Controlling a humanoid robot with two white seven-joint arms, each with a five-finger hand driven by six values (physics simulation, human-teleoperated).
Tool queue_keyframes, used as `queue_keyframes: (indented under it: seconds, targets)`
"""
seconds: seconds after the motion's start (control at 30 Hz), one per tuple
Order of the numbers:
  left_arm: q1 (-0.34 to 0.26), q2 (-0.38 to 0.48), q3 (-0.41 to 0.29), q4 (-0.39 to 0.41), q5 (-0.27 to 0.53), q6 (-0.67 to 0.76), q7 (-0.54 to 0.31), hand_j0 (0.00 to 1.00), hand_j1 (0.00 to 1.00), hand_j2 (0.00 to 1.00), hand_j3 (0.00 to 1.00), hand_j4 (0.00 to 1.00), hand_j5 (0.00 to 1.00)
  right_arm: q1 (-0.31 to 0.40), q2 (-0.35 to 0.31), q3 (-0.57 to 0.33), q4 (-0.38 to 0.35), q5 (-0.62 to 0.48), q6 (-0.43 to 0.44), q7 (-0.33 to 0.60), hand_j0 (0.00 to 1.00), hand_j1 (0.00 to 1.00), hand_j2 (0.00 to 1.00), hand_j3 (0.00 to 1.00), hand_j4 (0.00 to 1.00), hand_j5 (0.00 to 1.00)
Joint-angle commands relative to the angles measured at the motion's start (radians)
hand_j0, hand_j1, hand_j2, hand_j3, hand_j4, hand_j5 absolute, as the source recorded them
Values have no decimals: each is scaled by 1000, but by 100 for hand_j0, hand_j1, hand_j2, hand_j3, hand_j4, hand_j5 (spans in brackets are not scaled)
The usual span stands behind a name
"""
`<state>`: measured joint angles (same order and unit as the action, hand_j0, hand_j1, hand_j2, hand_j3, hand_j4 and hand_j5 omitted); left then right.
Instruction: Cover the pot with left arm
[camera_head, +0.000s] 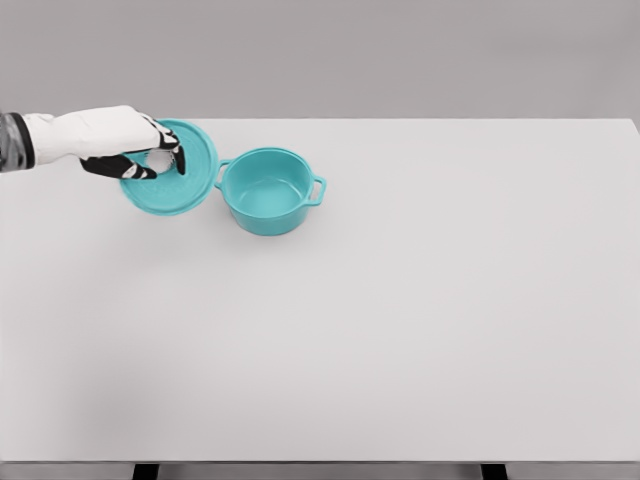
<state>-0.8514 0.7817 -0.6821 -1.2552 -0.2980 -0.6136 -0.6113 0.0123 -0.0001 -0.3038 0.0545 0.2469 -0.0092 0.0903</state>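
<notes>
Left hand (140, 150) is clamping its fingers (172, 150) on the knob of the teal lid (185, 175), and I am reading the lid as tilted, just left of the open teal pot (268, 190), which is sitting uncovered on the white table (400, 320).

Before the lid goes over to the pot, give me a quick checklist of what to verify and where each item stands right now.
1. Left hand closed on the lid at its knob: ok.
2. Lid lifted off the table: cannot tell, it looks tilted.
3. Pot upright, open and empty: ok.
4. Path from lid to pot free: ok, the lid sits right beside the pot's left handle.
5. Right arm out of the way: ok, not in view.
</notes>
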Motion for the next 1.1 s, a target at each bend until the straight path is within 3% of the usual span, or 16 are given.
queue_keyframes:
  seconds: [0.0, 0.83, 1.07]
  targets:
    - [0, -13, 1, 0, 5, 3, 0, 54, 54, 54, 54, 54, 54, 0, 0, 0, 1, 0, 0, 0, 100, 100, 100, 100, 100, 100]
    - [-18, -186, 0, 37, -18, 3, 0, 54, 54, 54, 54, 54, 54, 0, 0, 0, 1, 0, 0, 0, 100, 100, 100, 100, 100, 100]
    - [-34, -248, 1, 97, -49, 3, 0, 54, 54, 54, 54, 54, 54, 0, 0, 0, 1, 0, 0, 0, 100, 100, 100, 100, 100, 100]
